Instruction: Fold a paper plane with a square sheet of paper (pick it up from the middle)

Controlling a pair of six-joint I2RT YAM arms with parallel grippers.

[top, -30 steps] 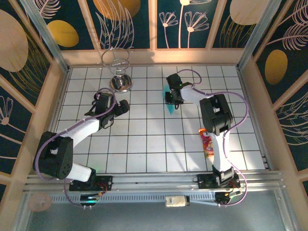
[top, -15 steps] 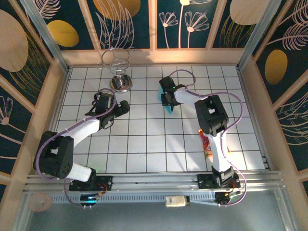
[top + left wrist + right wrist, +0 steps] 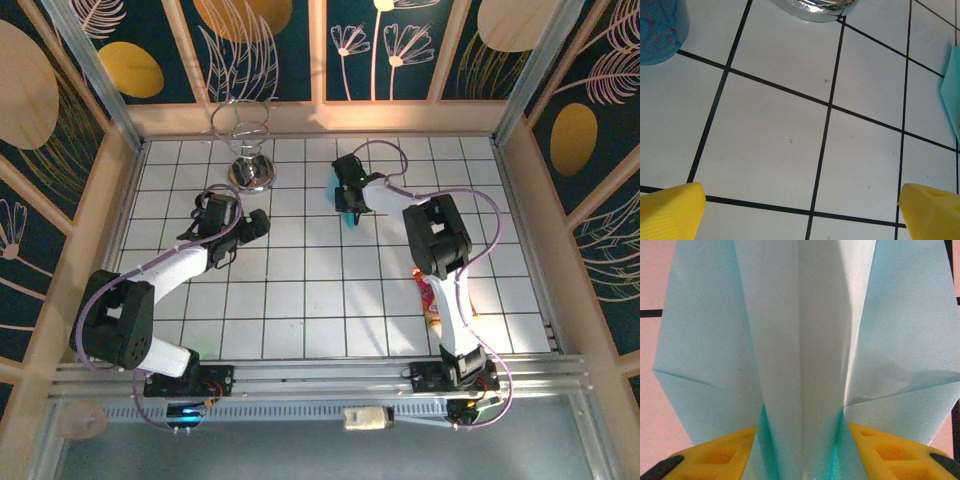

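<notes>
Lying at the far centre of the white tiled table [image 3: 300, 300], the paper plane [image 3: 800, 330] is flanked at its centre keel by the yellow fingers [image 3: 715, 457] of the right gripper [image 3: 801, 455]. Whether the keel is actually squeezed cannot be told. The left gripper [image 3: 800, 210] is seen with fingers spread wide over bare tiles, near a chrome stand base [image 3: 815, 6].

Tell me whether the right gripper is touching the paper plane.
That cannot be told. The right wrist view shows the paper plane with its centre fold between the right gripper's two yellow fingers, a strip of paper showing between the fold and each finger.
</notes>
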